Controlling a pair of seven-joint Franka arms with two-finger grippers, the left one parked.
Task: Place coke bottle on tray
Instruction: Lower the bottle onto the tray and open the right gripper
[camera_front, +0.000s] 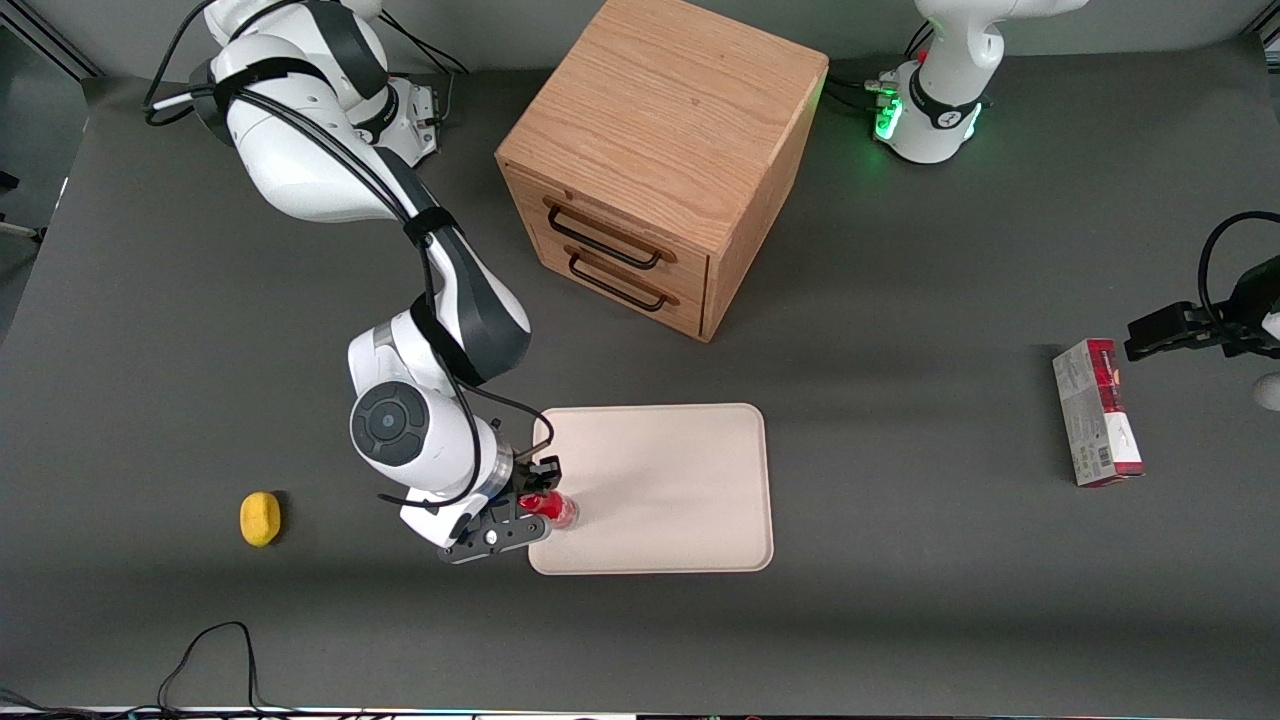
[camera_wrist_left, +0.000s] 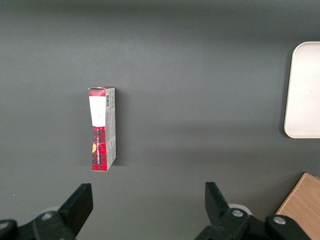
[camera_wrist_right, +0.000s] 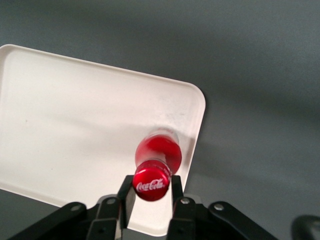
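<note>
Placement is what I am working on now: I am holding the coke bottle (camera_wrist_right: 156, 165) upright over the tray (camera_wrist_right: 75, 125), just inside the rim at its working-arm end, nearer the front camera. To do this well I judge I should be lowering straight down until the clear base is sitting flat, then parting the fingers (camera_wrist_right: 176, 192) only slightly so the bottle is not tipping. The gripper (camera_front: 535, 497) is pointing down, its fingers closed on the neck under the red cap, the right arm reaching forward with its elbow bent.
</note>
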